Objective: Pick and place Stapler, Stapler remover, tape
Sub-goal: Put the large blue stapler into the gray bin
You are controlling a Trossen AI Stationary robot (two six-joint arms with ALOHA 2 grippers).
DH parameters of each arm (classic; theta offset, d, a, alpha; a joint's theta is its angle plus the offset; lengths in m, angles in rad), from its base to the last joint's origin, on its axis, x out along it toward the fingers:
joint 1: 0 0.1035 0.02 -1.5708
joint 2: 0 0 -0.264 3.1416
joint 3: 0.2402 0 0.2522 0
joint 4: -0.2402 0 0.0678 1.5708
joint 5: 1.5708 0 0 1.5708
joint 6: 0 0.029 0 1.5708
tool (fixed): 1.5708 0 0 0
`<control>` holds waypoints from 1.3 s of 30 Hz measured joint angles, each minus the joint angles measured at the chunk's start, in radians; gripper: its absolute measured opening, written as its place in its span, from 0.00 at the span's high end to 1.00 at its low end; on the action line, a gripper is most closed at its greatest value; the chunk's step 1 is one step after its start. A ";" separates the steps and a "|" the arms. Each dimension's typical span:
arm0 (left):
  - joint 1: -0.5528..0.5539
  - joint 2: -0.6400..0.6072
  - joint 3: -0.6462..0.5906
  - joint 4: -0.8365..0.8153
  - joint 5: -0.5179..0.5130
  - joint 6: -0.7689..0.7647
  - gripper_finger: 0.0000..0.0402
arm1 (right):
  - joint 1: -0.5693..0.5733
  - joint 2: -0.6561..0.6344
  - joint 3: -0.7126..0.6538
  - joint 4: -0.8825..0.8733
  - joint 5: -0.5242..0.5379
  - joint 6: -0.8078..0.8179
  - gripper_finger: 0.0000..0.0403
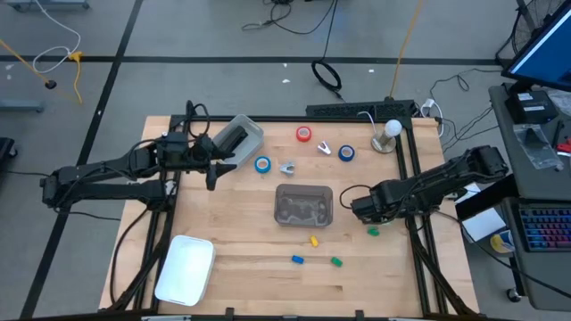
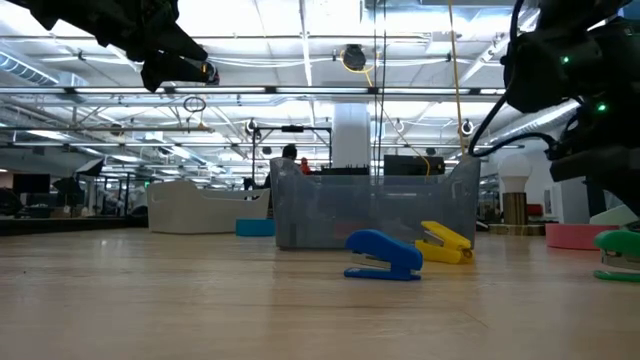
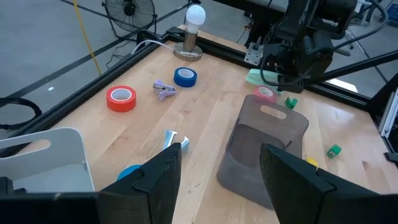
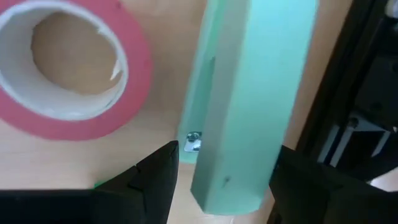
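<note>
Tape rolls lie scattered around the clear bin (image 1: pixel 303 204) at mid-worktop: a red roll (image 1: pixel 304 134) and a dark blue roll (image 1: pixel 346 153) beyond the bin, a light blue roll (image 1: pixel 262 164) off its far-left corner, and a pink roll (image 4: pixel 68 81) at its right, under the right arm. The right tool (image 4: pixel 214 171) hangs low over that spot with its fingers spread and a mint-green stapler (image 4: pixel 249 99) between them, not yet gripped, with the pink roll just beside it. The left tool (image 3: pixel 221 171) hovers left of the bin, fingers apart and empty. Small blue (image 2: pixel 383 255) and yellow (image 2: pixel 443 241) staplers sit on the near side of the bin. Judging by the right wrist view, the risk is a muddled grasp: with stapler and roll so close, one finger could land on the roll, pushing it away or tipping the stapler rather than gripping it squarely.
</note>
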 joint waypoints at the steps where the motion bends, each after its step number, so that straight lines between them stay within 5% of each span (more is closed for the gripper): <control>1: 0.000 0.000 0.000 0.000 0.000 0.001 0.46 | -0.001 0.000 0.000 0.001 0.013 0.009 0.45; 6: 0.000 0.000 0.000 0.000 0.000 -0.005 0.46 | -0.007 -0.018 0.001 -0.008 0.039 0.034 0.49; 15: 0.000 0.000 0.000 0.000 0.000 -0.005 0.46 | -0.007 -0.024 0.002 -0.021 0.008 0.031 0.71; 23: 0.000 0.000 0.000 0.004 -0.001 0.003 0.46 | -0.006 -0.029 0.022 -0.053 -0.018 0.004 0.71; 28: 0.000 0.000 0.000 0.049 -0.004 0.006 0.46 | -0.006 -0.034 0.108 -0.219 -0.002 -0.013 0.71; 33: 0.000 0.000 0.000 0.110 -0.004 0.021 0.46 | -0.006 -0.038 0.254 -0.358 0.116 -0.029 0.71; 39: 0.000 0.000 0.000 0.186 -0.005 0.052 0.46 | -0.006 -0.055 0.398 -0.261 0.422 -0.199 0.71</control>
